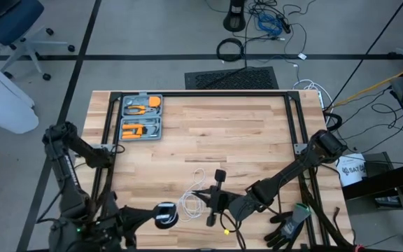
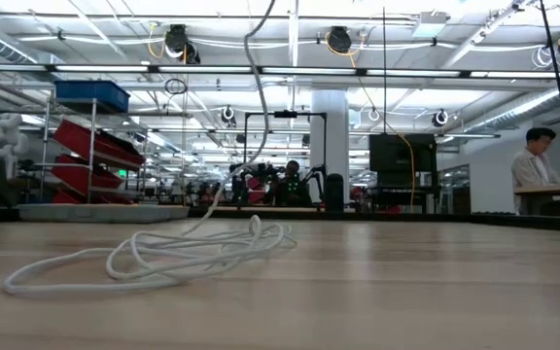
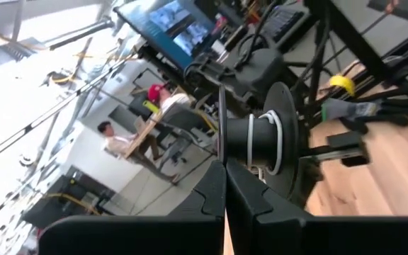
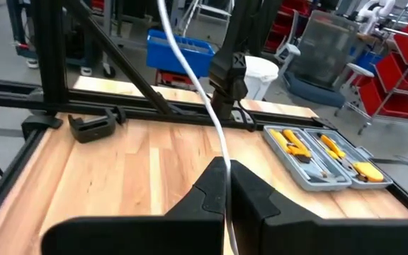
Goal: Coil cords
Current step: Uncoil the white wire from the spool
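Wooden table (image 1: 243, 133), right gripper (image 1: 209, 201) pinching white cord (image 1: 194, 199), left gripper (image 1: 161, 218) gripping reel (image 1: 165, 214)

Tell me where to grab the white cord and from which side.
Take the white cord on its single rising strand, from the side, fingers across it, where the right gripper pinches it. The loops on the table lie flat and tangled; grabbing there would likely catch several.

Beside the reel (image 1: 165, 215) the left arm runs off the high view's lower edge, but its fingers stay in view. The white cord (image 4: 197, 85) vanishes between the right gripper's (image 4: 227, 185) closed fingers. Tools in the grey case (image 1: 140, 117) include orange-handled pliers.
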Action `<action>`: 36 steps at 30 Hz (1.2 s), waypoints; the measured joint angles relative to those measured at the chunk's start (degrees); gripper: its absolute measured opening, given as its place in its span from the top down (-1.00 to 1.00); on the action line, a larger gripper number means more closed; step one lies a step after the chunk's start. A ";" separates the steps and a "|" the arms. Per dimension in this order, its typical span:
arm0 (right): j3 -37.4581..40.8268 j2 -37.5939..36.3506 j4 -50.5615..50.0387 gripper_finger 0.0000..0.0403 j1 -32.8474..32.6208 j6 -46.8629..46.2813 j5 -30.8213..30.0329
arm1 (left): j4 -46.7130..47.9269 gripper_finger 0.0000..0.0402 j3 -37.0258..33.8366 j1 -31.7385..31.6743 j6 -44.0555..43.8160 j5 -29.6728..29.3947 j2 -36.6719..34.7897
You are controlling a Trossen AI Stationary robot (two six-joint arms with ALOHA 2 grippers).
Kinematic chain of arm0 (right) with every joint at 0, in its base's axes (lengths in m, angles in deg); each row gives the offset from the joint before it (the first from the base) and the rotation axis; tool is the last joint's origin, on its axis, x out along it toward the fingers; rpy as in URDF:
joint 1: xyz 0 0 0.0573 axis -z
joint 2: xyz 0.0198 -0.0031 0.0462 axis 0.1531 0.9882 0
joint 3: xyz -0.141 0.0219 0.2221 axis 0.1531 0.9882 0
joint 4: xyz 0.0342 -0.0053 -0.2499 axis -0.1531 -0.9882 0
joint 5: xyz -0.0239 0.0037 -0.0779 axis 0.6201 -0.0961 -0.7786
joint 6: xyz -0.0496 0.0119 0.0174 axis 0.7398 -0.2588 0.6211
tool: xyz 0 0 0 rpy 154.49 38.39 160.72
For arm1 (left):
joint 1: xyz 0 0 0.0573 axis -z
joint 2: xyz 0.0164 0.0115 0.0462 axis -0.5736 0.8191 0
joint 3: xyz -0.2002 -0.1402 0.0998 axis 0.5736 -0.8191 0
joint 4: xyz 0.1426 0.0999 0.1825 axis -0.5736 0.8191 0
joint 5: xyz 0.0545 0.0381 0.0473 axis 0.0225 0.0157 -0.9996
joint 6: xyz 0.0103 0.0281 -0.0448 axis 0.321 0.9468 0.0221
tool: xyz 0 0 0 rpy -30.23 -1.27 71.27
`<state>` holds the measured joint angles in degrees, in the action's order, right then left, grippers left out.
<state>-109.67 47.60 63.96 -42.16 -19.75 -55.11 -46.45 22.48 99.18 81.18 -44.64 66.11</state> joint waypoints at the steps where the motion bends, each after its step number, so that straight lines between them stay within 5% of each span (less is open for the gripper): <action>1: 0.00 -0.07 0.03 1.00 -0.13 -0.07 -0.09 | 0.10 0.99 0.00 0.50 0.02 -0.48 0.00; 5: 0.00 -1.12 -0.10 1.00 -0.87 -0.02 0.17 | 1.92 0.99 0.07 1.78 -0.08 -5.86 -0.04; 13: 0.02 -3.65 2.07 1.00 -4.24 2.72 0.32 | 7.44 0.99 0.07 1.41 -0.47 -6.30 -0.07; 24: 0.02 -4.91 19.38 1.00 -11.22 18.09 0.85 | 8.71 0.99 0.07 1.63 -0.55 -6.32 -0.07; 36: 0.02 -4.91 29.41 1.00 -13.18 25.92 12.94 | 8.91 0.99 -0.49 0.28 -0.75 -6.40 -0.02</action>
<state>-109.65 42.68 93.37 -55.33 6.16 -42.17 -37.55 21.99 99.45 80.43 -51.05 66.09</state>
